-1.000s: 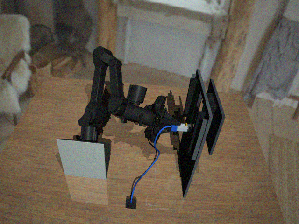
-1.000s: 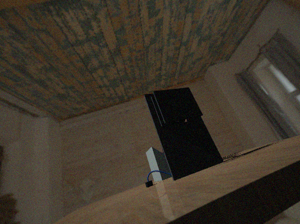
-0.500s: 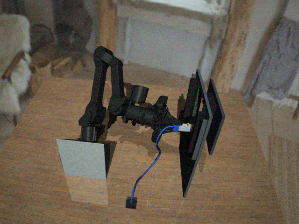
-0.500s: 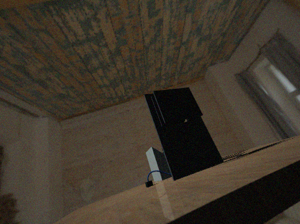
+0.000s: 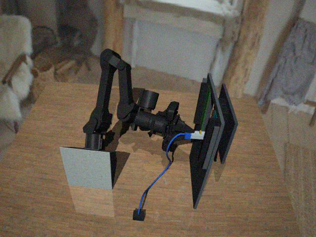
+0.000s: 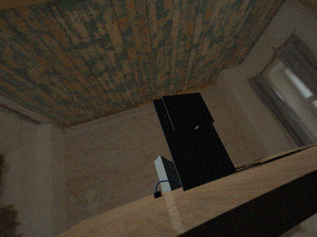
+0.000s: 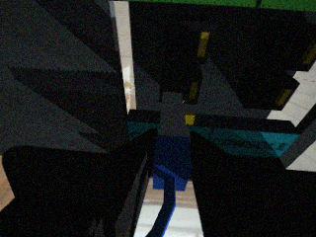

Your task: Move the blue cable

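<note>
hand (image 5: 194, 135) (image 7: 172, 135) closed on the plug (image 5: 197, 135) (image 7: 173, 148), one finger either side. plug has a blue rear, paler front; it's at the tall dark panel (image 5: 200, 178) (image 6: 198, 154), pointing toward it. can't tell if it's seated in a port. wrist view: teal strip (image 7: 247, 143) runs behind the plug, blurry lettering right of it. green strip (image 5: 205, 104) (image 7: 227, 4) above. blue cable (image 5: 155, 180) (image 6: 165, 180) (image 7: 170, 195) leaves the plug's rear, curves down to a small black block (image 5: 138, 215) (image 6: 157, 194) on the bench (image 5: 237, 199) (image 6: 132, 221). pale box (image 5: 88, 167) (image 6: 162, 174) by the arm's (image 5: 103, 94) foot.
</note>
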Robot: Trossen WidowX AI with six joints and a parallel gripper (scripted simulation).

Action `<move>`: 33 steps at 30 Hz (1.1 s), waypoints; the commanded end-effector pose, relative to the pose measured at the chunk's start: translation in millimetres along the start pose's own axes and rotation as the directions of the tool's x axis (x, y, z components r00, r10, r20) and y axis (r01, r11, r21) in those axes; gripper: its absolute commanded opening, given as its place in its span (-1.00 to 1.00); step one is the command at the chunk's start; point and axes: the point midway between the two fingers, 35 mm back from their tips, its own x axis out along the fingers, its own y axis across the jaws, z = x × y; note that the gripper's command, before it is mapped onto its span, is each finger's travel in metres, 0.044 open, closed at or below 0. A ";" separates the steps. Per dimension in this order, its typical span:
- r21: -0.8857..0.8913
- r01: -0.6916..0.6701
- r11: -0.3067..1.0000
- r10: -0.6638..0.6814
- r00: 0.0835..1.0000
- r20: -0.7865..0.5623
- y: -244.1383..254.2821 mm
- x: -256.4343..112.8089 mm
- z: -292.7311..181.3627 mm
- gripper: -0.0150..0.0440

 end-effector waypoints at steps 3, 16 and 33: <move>0.003 0.008 1.000 -0.008 1.000 -0.002 -2.4 3.9 1.3 -0.49; 0.003 0.009 1.000 -0.009 1.000 -0.001 -2.5 8.9 3.2 -0.49; 0.003 0.010 1.000 -0.010 1.000 -0.001 -2.4 15.3 5.6 -0.49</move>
